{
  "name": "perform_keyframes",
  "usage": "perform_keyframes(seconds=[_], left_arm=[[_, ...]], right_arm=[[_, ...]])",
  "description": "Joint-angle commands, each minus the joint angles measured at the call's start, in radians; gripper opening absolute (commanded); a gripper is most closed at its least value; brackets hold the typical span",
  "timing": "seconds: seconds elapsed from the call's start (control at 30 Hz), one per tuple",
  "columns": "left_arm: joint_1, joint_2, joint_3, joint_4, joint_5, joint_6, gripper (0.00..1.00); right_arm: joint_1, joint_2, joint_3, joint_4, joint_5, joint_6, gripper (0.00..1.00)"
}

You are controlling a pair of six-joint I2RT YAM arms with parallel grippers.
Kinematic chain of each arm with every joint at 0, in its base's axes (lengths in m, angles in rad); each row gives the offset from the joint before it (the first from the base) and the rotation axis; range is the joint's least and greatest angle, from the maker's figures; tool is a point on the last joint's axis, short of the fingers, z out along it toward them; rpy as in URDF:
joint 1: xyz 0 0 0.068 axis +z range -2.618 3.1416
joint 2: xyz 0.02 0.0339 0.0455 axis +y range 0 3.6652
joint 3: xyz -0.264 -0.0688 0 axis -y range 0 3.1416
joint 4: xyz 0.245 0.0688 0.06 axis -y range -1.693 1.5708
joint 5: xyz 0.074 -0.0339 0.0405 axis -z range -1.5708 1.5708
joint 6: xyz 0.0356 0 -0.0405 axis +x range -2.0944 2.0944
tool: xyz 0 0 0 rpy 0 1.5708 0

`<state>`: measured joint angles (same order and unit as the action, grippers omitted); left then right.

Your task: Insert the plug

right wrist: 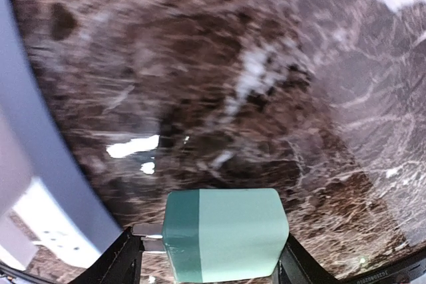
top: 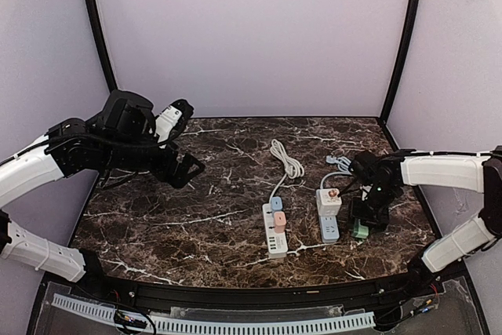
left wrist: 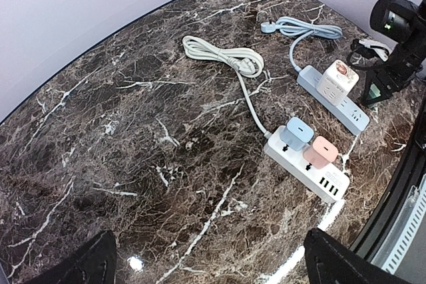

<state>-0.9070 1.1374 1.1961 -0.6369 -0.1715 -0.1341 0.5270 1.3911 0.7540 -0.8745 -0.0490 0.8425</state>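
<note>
Right pincer (right wrist: 212,249) pinches a mint-green cube plug (right wrist: 229,234): one finger sits at its back face, the other at the end with the metal prongs. The plug is down at the dark marble table (top: 180,225), just right of the light-blue power strip (top: 329,229), with its prongs turned toward that strip.

The right arm (top: 439,170) comes in from the right of the strip, its white forearm about level and its wrist bent steeply down. The left arm (top: 94,147) is raised well to the left of the strip, and the left pincer (top: 188,166) is spread wide.

A white power strip (top: 275,242) lies just left of the blue one and carries a pale-blue cube plug (top: 276,203) and a pink cube plug (top: 279,220). A white cube adapter (top: 329,198) stands in the blue strip.
</note>
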Motion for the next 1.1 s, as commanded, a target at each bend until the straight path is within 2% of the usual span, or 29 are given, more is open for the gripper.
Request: perform_keyframes(seconds=[0.0,0.33,0.67,0.93,1.07], left_arm=[[0.002,0.008,0.019,-0.002,0.046,0.015,1.0],[0.002,0.031,0.008,0.094,0.244,0.116,1.0],[0.002,0.151,0.062,0.175,0.41,0.246,1.0],[0.002,0.22,0.071,0.301,0.516,0.348,1.0],[0.002,0.245,0.073,0.339,0.554,0.449,1.0]], right_arm=[[-0.006,-0.034,0.071,0.001,-0.042,-0.023,0.49],[-0.006,-0.103,0.223,-0.087,-0.181,-0.07,0.44],[0.002,-0.1,0.439,-0.115,-0.313,-0.072,0.43],[0.081,-0.046,0.575,-0.056,-0.383,-0.007,0.42],[0.144,-0.004,0.625,-0.026,-0.398,0.031,0.41]])
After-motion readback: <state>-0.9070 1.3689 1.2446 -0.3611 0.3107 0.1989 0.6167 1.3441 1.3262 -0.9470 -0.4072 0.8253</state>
